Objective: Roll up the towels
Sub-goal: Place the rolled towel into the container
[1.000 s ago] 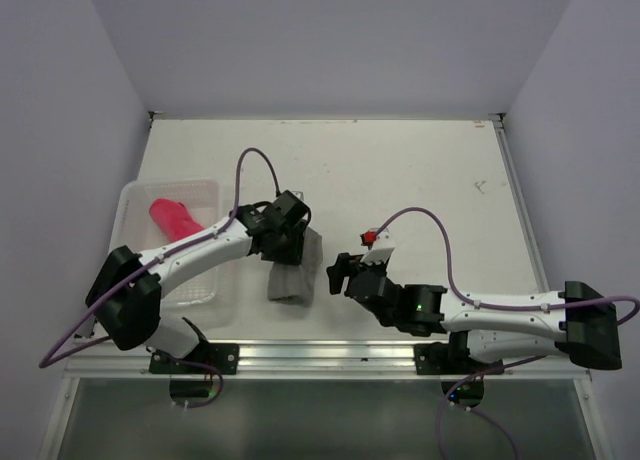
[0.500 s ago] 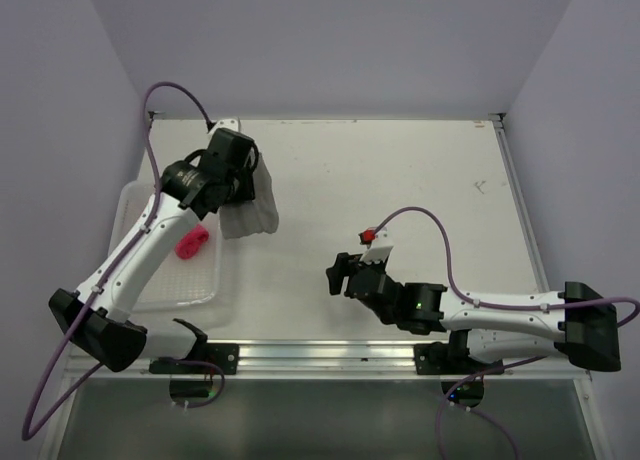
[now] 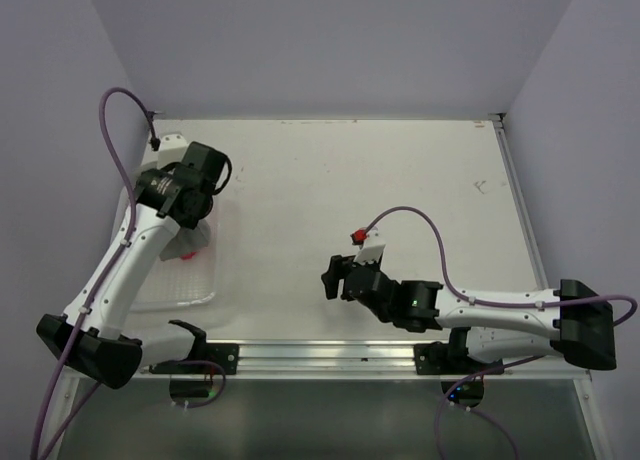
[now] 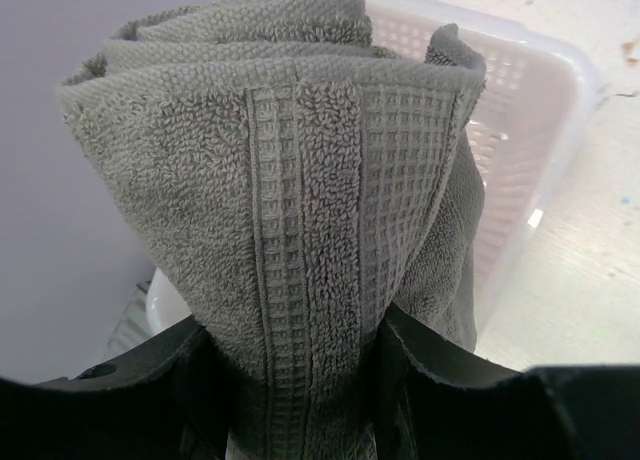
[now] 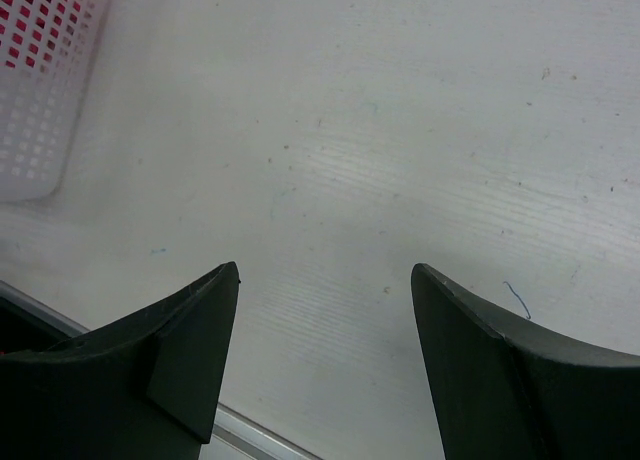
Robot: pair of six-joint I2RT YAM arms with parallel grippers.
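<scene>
The grey-taupe towel is rolled up and stands between the jaws of my left gripper, which is shut on it. In the top view my left gripper hangs over the far end of the white basket, and its wrist hides part of the grey towel. A bit of the pink-red towel shows inside the basket, just below the left gripper. My right gripper is open and empty, low over bare table near the front middle; it also shows in the right wrist view.
The white perforated basket stands at the table's left edge against the purple wall. Its corner shows in the right wrist view with pink showing through the holes. The metal rail runs along the table's front edge.
My left arm has carried the grey towel from the table's front middle up and left, to above the basket. The right gripper has shifted slightly left.
</scene>
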